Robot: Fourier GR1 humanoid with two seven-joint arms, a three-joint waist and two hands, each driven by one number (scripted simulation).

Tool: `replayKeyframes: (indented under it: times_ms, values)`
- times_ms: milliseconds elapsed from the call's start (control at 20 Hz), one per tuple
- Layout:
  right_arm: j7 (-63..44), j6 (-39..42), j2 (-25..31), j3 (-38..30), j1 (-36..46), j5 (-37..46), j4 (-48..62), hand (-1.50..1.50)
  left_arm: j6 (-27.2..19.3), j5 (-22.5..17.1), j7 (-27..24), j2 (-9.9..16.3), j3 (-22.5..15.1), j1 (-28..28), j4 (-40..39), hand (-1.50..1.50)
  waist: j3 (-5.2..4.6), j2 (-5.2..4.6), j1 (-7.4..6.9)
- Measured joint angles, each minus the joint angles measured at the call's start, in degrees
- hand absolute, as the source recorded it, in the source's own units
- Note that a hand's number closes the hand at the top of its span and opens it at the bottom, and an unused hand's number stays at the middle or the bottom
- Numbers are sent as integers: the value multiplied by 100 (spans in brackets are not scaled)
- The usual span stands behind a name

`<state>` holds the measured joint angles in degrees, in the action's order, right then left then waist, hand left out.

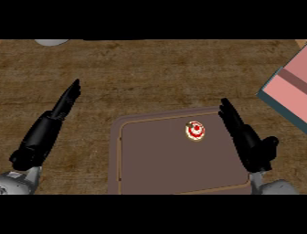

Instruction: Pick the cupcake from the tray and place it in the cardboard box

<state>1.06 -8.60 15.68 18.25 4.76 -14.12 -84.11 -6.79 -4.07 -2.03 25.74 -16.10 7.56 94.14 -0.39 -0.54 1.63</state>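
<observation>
A small cupcake [195,130] with red and white swirled icing stands on the brown tray [156,164], near the tray's far right corner. My right hand [247,139] hovers just right of the cupcake, over the tray's right edge, fingers straight and apart from it. At the left, my left hand [48,128] rests open over the wooden counter, fingers pointing away, well clear of the tray. The box [298,93], pinkish inside with teal sides, lies at the right edge, partly cut off by the view.
The wooden counter [149,77] stretches between the hands and behind the tray. A pale round object [51,42] shows at the top edge, left of centre, mostly out of view.
</observation>
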Motion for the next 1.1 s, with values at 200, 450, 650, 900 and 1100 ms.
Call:
replayKeyframes:
  times_ms: [200, 450, 650, 900, 1100]
  values:
    - [-311, -401, 121, -329, 18, 70, -565, -150, 48, -457, 158, -77, 470, -118, -232, 0, 19, 46, -72]
    - [-334, -1642, 499, -1067, 150, 864, -990, -150, -84, -1165, 586, -215, 1043, -456, -399, 0, -3, 120, -15]
    - [170, -2552, 316, -979, -141, 1700, -1707, -150, -34, -1554, 850, -228, 1293, -633, -328, 0, 15, 126, -38]
    - [-504, -2799, 583, -250, -546, 3049, -2729, -150, 12, -1782, 1104, -179, 1501, -689, -207, 0, 16, 110, -78]
    - [-1663, -2143, 1247, 47, -706, 3808, -2901, -150, 98, -1870, 1149, -119, 1582, -763, -172, 0, -9, 104, -110]
